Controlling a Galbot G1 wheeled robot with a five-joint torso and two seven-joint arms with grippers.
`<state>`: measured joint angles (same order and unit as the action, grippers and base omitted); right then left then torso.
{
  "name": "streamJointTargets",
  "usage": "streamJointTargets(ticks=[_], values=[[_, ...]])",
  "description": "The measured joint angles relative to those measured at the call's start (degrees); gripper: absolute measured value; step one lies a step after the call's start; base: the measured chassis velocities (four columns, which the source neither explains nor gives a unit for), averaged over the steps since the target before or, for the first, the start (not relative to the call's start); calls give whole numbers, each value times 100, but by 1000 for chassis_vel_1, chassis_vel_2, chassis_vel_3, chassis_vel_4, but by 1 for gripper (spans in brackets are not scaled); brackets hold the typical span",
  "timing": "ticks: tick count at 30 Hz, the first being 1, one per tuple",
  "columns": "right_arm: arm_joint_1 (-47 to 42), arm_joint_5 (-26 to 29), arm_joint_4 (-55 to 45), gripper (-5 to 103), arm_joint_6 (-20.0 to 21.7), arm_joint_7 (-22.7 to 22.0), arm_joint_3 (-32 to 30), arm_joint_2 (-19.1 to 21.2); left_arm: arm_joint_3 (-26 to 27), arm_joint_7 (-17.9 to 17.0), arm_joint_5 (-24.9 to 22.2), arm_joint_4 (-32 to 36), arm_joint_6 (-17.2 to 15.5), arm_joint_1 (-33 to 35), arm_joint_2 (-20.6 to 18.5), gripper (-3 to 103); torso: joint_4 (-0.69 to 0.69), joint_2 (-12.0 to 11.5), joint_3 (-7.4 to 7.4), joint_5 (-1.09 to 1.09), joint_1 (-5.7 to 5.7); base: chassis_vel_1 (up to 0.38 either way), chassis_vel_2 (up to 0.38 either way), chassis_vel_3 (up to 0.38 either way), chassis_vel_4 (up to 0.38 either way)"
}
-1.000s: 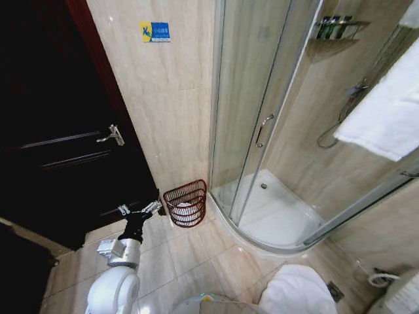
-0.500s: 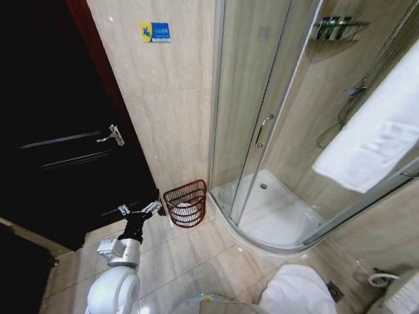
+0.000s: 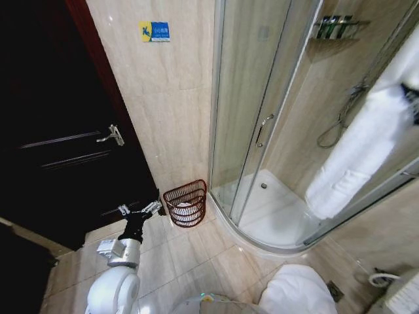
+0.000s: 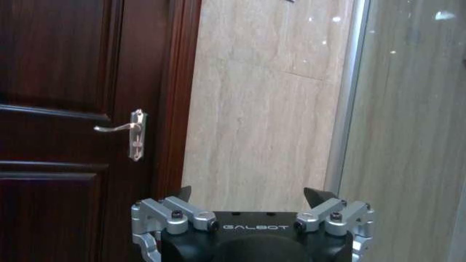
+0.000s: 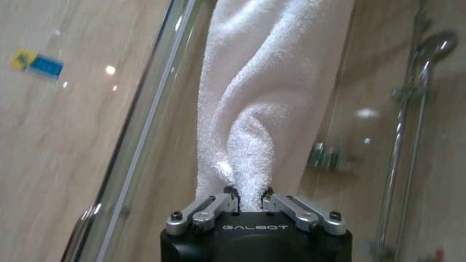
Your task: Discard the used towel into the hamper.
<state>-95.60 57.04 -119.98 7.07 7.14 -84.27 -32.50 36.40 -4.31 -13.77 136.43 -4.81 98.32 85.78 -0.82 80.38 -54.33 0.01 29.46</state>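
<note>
Since the earlier head views, the white towel [image 3: 357, 163] has changed from a broad, flat sheet at the right edge to a long, narrow, hanging column that reaches lower in front of the shower enclosure [image 3: 262, 131]. In the right wrist view the right hand [image 5: 249, 201] has its fingers closed on a bunched fold of the towel, and the cloth hangs away from the hand in thick vertical folds. Behind the towel, that view shows the glass shower panel and a chrome shower rail with its head [image 5: 426, 49]. In the head view only a dark part of the right hand [image 3: 412, 104] appears at the far right edge, high above the floor. The hamper [image 3: 186, 203] stands on the tiled floor [image 3: 183, 261] at the base of the beige wall, between the dark door [image 3: 59, 131] and the shower enclosure, just beside the curved shower threshold. Something white lies inside the hamper. The towel is well apart from the hamper, up and to the robot's right of it. The left hand [image 3: 141, 210] is held out level, well above the floor, and in the head view appears just beside the hamper on its door side, with its fingers spread apart and nothing between them. The left wrist view faces the door handle [image 4: 127, 131] and the wall.
</note>
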Motion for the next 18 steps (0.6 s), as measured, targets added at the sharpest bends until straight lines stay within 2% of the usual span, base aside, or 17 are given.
streamJointTargets(ticks=[10,18], values=[[-298,-619,-218,12,-246,259,541,-563,0,0,0,0,0,0,0,100,1,0,0,-1,0,0,0,0,0],[-416,-892,-344,12,-434,383,785,-866,0,0,0,0,0,0,0,100,1,1,0,-1,0,0,0,0,0]])
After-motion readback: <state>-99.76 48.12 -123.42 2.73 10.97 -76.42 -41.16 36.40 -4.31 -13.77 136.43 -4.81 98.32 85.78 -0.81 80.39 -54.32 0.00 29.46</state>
